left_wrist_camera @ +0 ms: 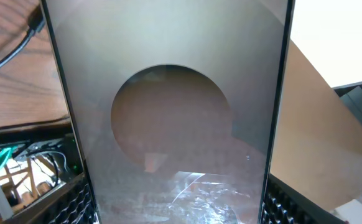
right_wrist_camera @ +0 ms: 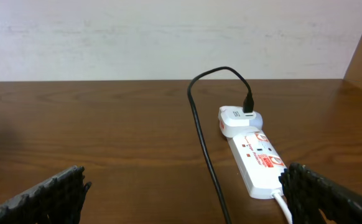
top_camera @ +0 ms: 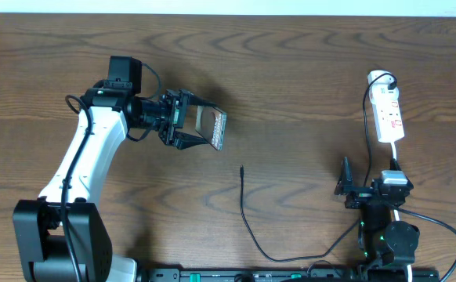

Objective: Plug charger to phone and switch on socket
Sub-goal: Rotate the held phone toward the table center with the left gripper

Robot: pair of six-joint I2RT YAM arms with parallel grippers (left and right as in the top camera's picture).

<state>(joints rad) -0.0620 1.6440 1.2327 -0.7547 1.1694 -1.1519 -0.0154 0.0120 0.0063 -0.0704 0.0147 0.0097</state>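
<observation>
Left end effector (top_camera: 206, 124) is clamped on the phone (top_camera: 215, 129), holding it tilted up off the desk (top_camera: 291, 63). In the left wrist view the dark slab fills just over half the frame, round mark (left_wrist_camera: 171, 118) in the middle. The charger (top_camera: 247, 223) isn't in the phone: its connector tip (top_camera: 242, 167) lies loose on the wood between the arms, apart from the phone. The cable loops toward the right arm and up to the white plug (right_wrist_camera: 237, 119), which sits in the far end of the socket (right_wrist_camera: 259, 163). Right end effector (right_wrist_camera: 184, 177) is spread wide open, gripping nothing, near the socket's white cord (right_wrist_camera: 285, 208).
</observation>
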